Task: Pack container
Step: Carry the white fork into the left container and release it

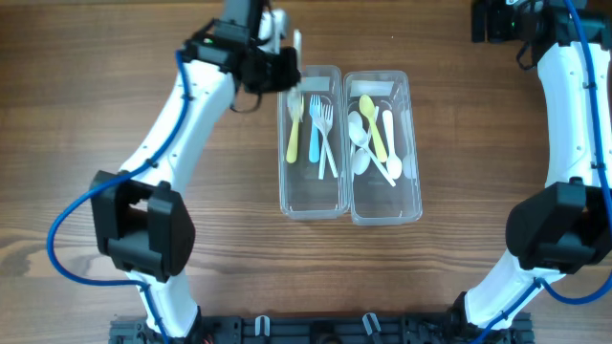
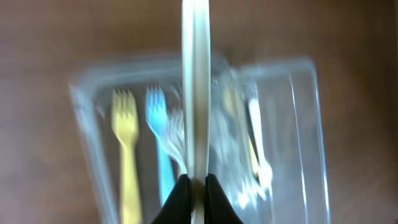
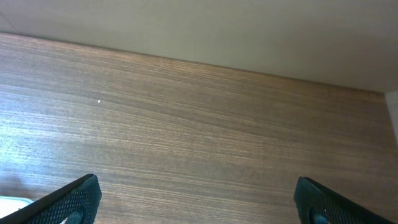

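Two clear plastic containers stand side by side mid-table. The left container (image 1: 312, 196) holds a yellow fork (image 1: 295, 124), a blue fork (image 1: 315, 122) and two white forks. The right container (image 1: 386, 205) holds a yellow spoon (image 1: 372, 122) and several white spoons. My left gripper (image 1: 290, 50) is shut on a white utensil (image 2: 197, 87), held edge-on above the far end of the left container; its type cannot be told. In the left wrist view the forks (image 2: 126, 149) lie blurred below. My right gripper (image 3: 196, 199) is open and empty at the far right, over bare table.
The wooden table (image 1: 115, 115) stretches left and right of the containers. A pale wall borders the table's far edge in the right wrist view (image 3: 249, 31). The arm bases stand at the front edge.
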You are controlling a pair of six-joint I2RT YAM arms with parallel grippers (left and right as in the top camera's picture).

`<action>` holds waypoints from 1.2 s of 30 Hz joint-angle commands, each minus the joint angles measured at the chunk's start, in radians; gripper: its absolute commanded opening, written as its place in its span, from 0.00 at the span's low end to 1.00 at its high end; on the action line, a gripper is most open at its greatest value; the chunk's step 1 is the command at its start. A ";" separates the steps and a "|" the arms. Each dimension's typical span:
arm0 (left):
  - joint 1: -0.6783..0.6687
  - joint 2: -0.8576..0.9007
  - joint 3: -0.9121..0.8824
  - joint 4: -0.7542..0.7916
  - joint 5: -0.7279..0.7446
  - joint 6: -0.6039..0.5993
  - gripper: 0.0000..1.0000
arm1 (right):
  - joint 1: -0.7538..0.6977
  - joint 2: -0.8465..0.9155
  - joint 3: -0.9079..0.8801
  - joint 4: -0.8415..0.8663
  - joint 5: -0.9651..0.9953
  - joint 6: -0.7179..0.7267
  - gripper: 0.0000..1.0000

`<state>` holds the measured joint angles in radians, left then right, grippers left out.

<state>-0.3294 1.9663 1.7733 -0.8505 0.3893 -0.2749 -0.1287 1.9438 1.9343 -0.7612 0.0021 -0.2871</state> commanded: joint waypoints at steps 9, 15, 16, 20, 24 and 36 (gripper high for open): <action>-0.090 0.011 -0.007 -0.091 0.003 -0.130 0.04 | 0.007 0.001 -0.005 0.002 0.013 -0.008 1.00; -0.091 0.011 -0.008 -0.165 -0.020 -0.142 0.04 | 0.007 0.001 -0.005 0.002 0.013 -0.008 1.00; -0.093 0.011 -0.008 -0.180 -0.036 -0.158 0.04 | 0.007 0.001 -0.005 0.002 0.013 -0.008 1.00; -0.106 0.011 -0.008 -0.194 -0.043 -0.175 0.04 | 0.007 0.001 -0.005 0.002 0.013 -0.008 1.00; -0.114 0.011 -0.008 -0.193 -0.047 -0.175 0.04 | 0.007 0.001 -0.005 0.002 0.013 -0.008 1.00; -0.101 0.010 -0.008 -0.183 -0.068 -0.175 1.00 | 0.007 0.001 -0.005 0.002 0.013 -0.008 1.00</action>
<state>-0.4431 1.9667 1.7729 -1.0389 0.3447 -0.4435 -0.1287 1.9438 1.9339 -0.7612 0.0021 -0.2871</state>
